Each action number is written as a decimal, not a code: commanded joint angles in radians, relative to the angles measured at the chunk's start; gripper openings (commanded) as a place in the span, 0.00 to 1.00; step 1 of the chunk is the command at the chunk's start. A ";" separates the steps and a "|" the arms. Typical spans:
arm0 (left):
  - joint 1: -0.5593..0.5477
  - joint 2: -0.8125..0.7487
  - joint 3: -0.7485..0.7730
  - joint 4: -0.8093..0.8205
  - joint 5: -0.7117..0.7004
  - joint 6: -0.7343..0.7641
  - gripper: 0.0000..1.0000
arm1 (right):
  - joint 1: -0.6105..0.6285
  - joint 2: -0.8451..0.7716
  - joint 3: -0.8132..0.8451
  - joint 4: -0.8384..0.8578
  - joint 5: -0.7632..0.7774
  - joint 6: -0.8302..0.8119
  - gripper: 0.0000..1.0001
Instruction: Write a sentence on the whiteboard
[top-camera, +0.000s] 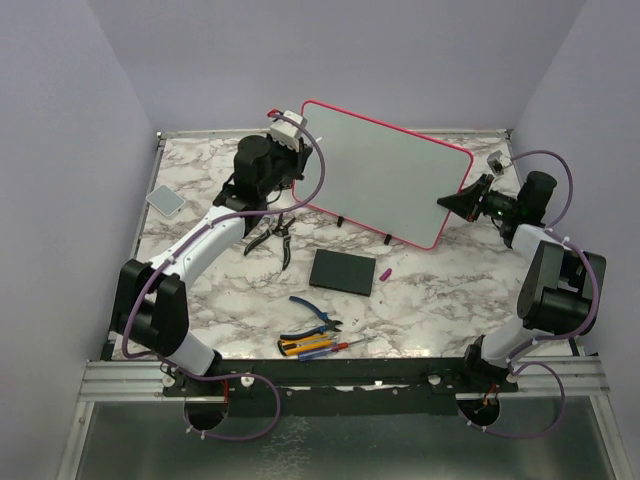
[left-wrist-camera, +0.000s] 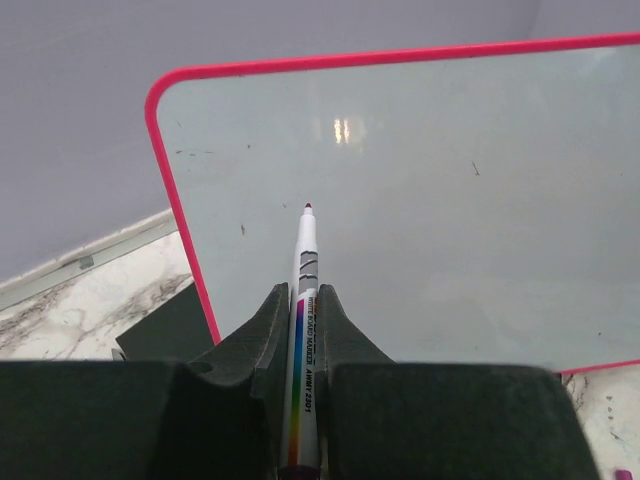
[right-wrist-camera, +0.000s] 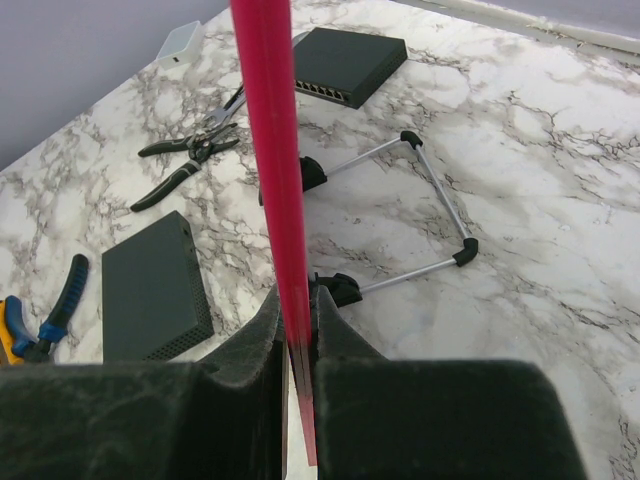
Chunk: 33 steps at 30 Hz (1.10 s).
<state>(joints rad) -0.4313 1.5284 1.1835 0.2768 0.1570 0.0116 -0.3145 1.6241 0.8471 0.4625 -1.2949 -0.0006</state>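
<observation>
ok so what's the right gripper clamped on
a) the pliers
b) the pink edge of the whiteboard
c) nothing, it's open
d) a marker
B: in the right wrist view, the right gripper is shut on the pink frame of the whiteboard; the marker sits in the left gripper instead.

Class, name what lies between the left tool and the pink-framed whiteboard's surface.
A white, rainbow-striped marker pen: clamped in the left tool, its red tip points at the pale whiteboard. The left wrist view shows this.
</observation>
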 joint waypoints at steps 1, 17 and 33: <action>0.011 0.031 0.020 0.090 -0.048 -0.035 0.00 | 0.002 0.010 -0.036 -0.068 0.113 -0.058 0.01; 0.051 0.095 0.007 0.188 -0.021 -0.078 0.00 | 0.001 0.016 -0.030 -0.077 0.112 -0.058 0.01; 0.054 0.134 -0.045 0.198 0.001 -0.041 0.00 | 0.001 0.017 -0.028 -0.080 0.111 -0.053 0.01</action>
<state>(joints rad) -0.3813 1.6485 1.1683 0.4484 0.1345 -0.0471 -0.3145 1.6226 0.8471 0.4576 -1.2945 -0.0013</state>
